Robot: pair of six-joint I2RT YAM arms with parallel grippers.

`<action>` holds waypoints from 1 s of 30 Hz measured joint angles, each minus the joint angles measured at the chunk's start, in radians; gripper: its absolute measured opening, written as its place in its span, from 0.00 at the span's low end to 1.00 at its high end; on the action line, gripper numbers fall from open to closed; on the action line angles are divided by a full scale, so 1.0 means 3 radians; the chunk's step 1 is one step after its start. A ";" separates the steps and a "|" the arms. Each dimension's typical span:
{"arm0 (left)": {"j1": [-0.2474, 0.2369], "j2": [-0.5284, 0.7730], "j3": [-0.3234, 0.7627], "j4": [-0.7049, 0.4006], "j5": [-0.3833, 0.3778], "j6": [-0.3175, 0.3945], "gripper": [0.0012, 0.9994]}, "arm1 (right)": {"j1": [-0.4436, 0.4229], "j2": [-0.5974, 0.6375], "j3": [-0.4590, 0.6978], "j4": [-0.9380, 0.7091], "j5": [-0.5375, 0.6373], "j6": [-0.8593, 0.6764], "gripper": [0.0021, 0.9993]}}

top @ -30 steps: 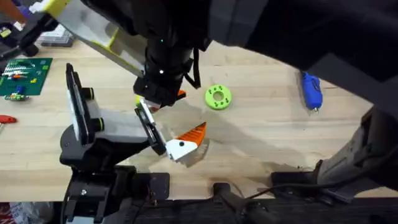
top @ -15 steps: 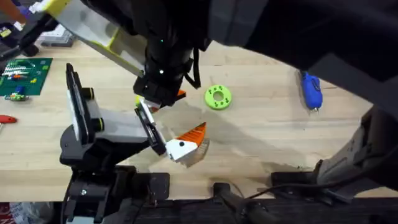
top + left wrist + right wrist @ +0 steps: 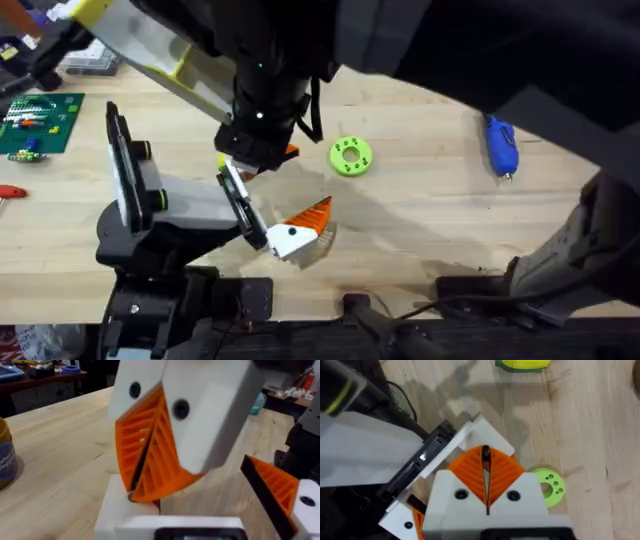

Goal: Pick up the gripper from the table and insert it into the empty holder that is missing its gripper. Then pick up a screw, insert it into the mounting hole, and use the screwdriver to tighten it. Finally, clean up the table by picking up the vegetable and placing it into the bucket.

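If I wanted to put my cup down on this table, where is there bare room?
Bare table lies between the green ring and the blue screwdriver, and nearer the front edge there. It is crowded around the holder, the orange-tipped gripper and the circuit board.

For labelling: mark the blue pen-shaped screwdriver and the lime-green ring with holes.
Blue pen-shaped screwdriver (image 3: 500, 145): overhead view, middle of its barrel.
Lime-green ring with holes (image 3: 351, 157): overhead view, on its flat top face.
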 joint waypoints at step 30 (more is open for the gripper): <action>0.0000 -0.0008 0.0000 0.0001 0.0014 0.0050 0.72 | -0.0187 -0.0497 0.0000 -0.0521 0.0000 -0.0022 1.00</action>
